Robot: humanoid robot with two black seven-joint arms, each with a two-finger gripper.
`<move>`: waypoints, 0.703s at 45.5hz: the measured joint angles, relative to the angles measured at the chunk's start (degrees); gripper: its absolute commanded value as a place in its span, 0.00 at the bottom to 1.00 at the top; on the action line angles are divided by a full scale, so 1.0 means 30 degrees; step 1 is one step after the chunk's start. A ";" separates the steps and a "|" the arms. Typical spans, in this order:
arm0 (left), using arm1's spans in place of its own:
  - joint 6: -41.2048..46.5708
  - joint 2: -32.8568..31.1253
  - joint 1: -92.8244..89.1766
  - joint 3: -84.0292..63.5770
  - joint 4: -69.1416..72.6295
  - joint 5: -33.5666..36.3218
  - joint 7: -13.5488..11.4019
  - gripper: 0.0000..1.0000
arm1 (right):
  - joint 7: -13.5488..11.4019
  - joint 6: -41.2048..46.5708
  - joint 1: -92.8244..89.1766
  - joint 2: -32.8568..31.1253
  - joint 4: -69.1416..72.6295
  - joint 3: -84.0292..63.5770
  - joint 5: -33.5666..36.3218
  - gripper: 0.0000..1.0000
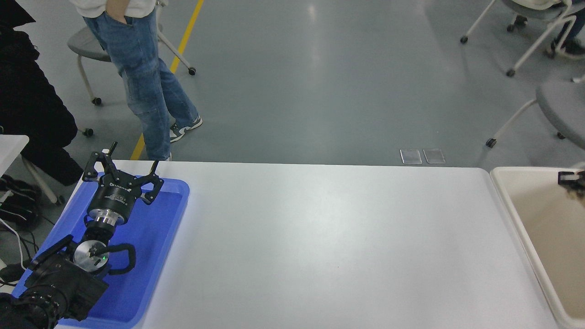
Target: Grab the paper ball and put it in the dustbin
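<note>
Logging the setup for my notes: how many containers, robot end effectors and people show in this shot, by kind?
Blue tray: 1
Cream dustbin: 1
Robot end effectors: 2, left end effector over the tray, right end effector barely in view over the dustbin
People: 2
Total: 6

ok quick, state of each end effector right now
left end effector: open, empty, parked over the blue tray
right end effector: only a tip shows at the frame's right edge over the dustbin; cannot be told

Left gripper: black linkage fingers, black cylindrical body with white lettering, silver wrist ring, looped black cable behind it.
</note>
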 measured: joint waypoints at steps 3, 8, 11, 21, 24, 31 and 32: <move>0.0000 0.0001 0.0000 0.0000 0.0001 0.0000 -0.0001 1.00 | 0.0005 -0.0244 -0.1661 0.0493 -0.1516 0.0991 0.0003 0.04; 0.0000 0.0002 0.0001 0.0000 0.0003 0.0000 -0.0010 1.00 | 0.0007 -0.0881 -0.3591 0.1159 -0.3054 0.2072 0.0016 0.10; 0.0000 0.0003 0.0001 0.0000 0.0003 -0.0004 -0.0023 1.00 | 0.0000 -0.1475 -0.4585 0.1580 -0.3693 0.2525 0.0012 0.15; 0.0000 0.0001 0.0001 0.0000 0.0004 -0.0001 -0.0029 1.00 | 0.0005 -0.2973 -0.6616 0.2580 -0.4803 0.3404 0.0032 0.52; 0.0000 0.0001 0.0001 0.0000 0.0004 -0.0004 -0.0030 1.00 | -0.0037 -0.3201 -0.6927 0.2744 -0.4967 0.3575 0.0059 0.68; 0.0000 0.0001 0.0001 0.0000 0.0004 -0.0005 -0.0029 1.00 | -0.0122 -0.3499 -0.7335 0.2908 -0.5188 0.3824 0.0295 1.00; 0.0000 0.0001 0.0001 0.0000 0.0004 -0.0005 -0.0029 1.00 | -0.0130 -0.3517 -0.7367 0.2917 -0.5200 0.3834 0.0349 1.00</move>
